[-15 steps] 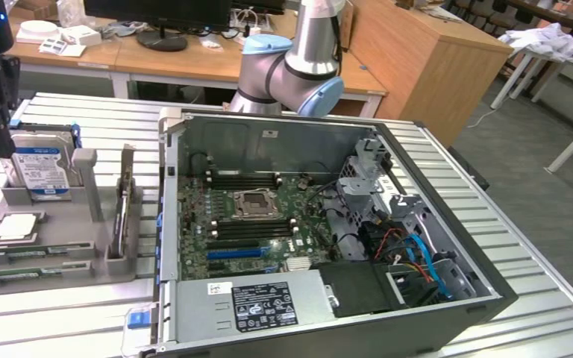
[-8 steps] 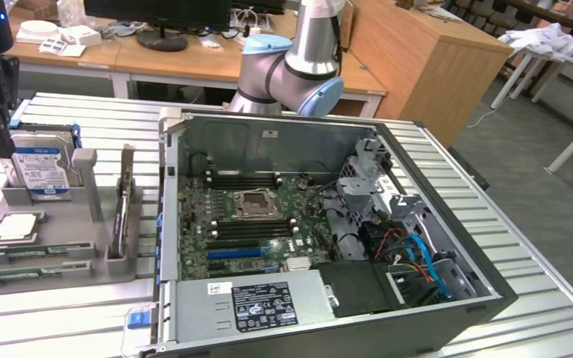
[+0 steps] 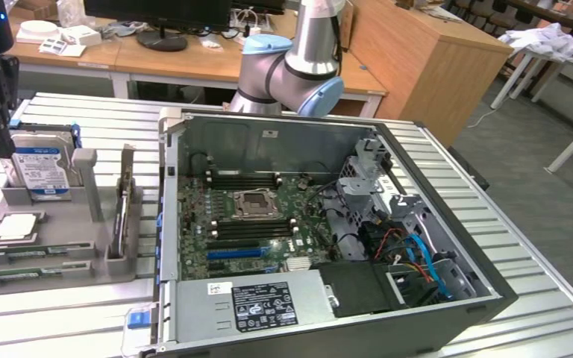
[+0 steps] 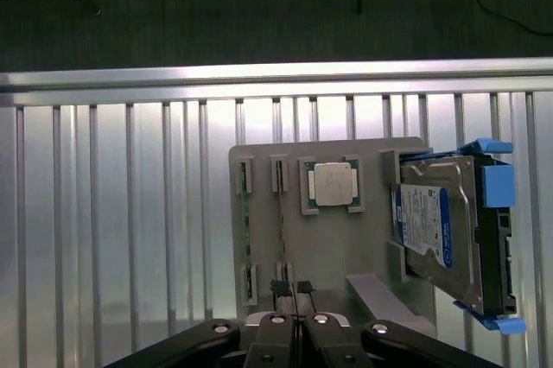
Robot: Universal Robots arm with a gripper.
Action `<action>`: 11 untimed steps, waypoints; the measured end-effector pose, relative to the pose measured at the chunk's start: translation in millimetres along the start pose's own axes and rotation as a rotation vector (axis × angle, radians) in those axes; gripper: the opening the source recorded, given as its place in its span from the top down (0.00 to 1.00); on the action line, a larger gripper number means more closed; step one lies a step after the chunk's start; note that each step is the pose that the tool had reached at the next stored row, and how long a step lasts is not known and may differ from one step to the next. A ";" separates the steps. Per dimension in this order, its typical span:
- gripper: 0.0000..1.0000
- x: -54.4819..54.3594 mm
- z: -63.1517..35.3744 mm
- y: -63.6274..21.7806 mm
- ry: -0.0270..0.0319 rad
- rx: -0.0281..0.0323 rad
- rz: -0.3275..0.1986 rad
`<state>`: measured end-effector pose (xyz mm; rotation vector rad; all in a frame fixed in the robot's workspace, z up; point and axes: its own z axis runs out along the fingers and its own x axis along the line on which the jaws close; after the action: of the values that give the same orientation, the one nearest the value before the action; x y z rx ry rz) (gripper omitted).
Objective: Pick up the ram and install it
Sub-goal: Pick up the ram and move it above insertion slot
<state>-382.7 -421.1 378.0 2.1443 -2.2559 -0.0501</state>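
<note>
Pressed-together jaws of the gripper (image 4: 291,288) are held empty over the grey holder (image 4: 346,247), near the ram (image 4: 246,230) that is laid along its outer slot

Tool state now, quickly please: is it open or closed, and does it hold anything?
Tool: closed, fingertips together, nothing visible between them, above the grey holder.

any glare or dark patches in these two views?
Wrist view: hard glare along the table rail, and the processor lid shines; the floor beyond is nearly black. Exterior view: the table slats are evenly lit, while the inside of the computer case is darker than the slats around it.
</note>
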 end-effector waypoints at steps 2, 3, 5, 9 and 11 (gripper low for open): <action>0.89 0.0 0.0 0.0 0.0000 -0.0001 0.000; 0.89 0.0 0.0 0.0 0.0000 0.0000 0.000; 0.89 0.0 0.0 0.0 0.0000 0.0000 0.000; 0.77 0.0 0.0 0.0 0.0000 0.0000 0.000; 0.71 0.0 0.0 0.0 0.0000 0.0000 0.000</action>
<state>-382.7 -421.1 378.0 2.1442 -2.2560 -0.0501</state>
